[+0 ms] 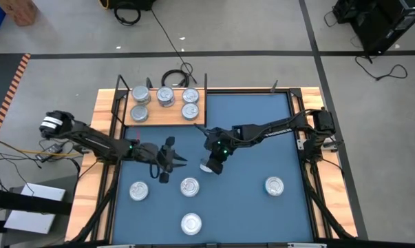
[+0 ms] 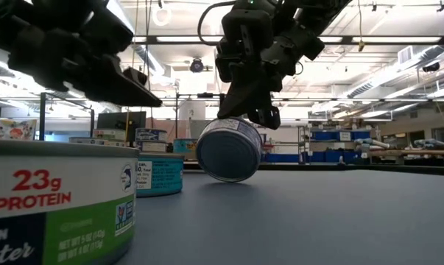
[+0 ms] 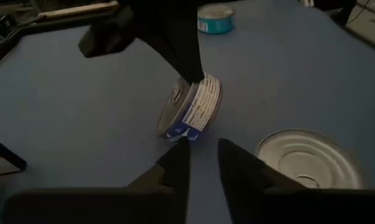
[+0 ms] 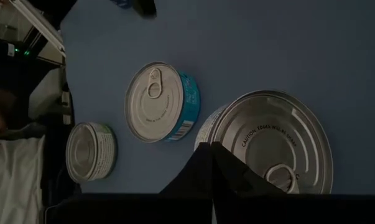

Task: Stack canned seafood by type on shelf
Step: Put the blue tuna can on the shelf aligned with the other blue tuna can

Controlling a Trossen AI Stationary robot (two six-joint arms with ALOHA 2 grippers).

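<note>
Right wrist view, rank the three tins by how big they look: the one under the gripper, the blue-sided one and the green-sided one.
1. The tin under the right gripper, the gripped tin: largest, but nearest the camera.
2. The blue-sided tin.
3. The green-sided tin: smallest, and farthest.
Their true sizes may match.

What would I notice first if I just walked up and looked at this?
Probably the tin tipped up on its edge in the middle of the blue mat, pinched by the right gripper from above. The left gripper moves close beside it. Then you'd spot five tins sitting on the wooden shelf at the back-left corner.
</note>
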